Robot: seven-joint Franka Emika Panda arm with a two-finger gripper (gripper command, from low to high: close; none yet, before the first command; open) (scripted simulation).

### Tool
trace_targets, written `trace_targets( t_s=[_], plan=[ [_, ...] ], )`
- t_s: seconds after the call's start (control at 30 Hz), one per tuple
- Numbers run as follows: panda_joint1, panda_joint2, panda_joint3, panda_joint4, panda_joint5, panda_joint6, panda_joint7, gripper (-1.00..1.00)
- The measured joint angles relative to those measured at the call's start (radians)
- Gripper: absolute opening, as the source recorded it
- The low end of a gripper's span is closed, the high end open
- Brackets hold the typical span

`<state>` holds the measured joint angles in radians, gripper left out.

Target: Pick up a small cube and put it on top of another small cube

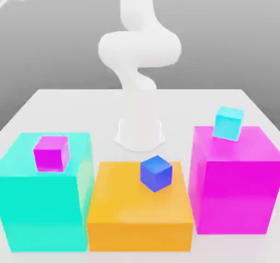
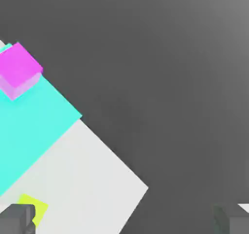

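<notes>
Magenta and smooth, the small cube sits on the turquoise block; probably light, rigid, slightly slippery, best pinched mid-height across opposite faces. The end effector is spread wide, empty.

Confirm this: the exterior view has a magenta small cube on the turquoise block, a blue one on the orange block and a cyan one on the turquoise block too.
The cyan cube is misplaced: the exterior view shows it on the magenta block. The rest stands.

A simulated robot lab: white arm, plain tabletop, colored blocks.
</notes>
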<state>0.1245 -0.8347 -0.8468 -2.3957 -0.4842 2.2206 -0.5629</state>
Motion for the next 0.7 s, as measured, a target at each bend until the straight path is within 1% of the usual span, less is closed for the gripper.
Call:
trace_targets(
  t_s=[0.13, 0.23, 0.33, 0.4, 0.47, 0.6, 0.7],
  plan=[
    [0.087, 0.072, -0.171, -0.017, -0.072, 0.046, -0.185, 0.00],
    [0.184, 0.136, -0.319, -0.029, -0.123, 0.090, -0.316, 0.00],
    [0.323, 0.194, -0.495, -0.037, -0.186, 0.136, -0.432, 0.00],
    [0.442, 0.221, -0.630, -0.039, -0.241, 0.164, -0.496, 0.00],
    [0.575, 0.224, -0.774, -0.038, -0.317, 0.180, -0.542, 0.00],
    [0.836, 0.167, -1.041, -0.024, -0.514, 0.176, -0.596, 0.00],
    [0.974, 0.085, -1.208, 0.012, -0.661, 0.203, -0.543, 0.00]
  ],
)
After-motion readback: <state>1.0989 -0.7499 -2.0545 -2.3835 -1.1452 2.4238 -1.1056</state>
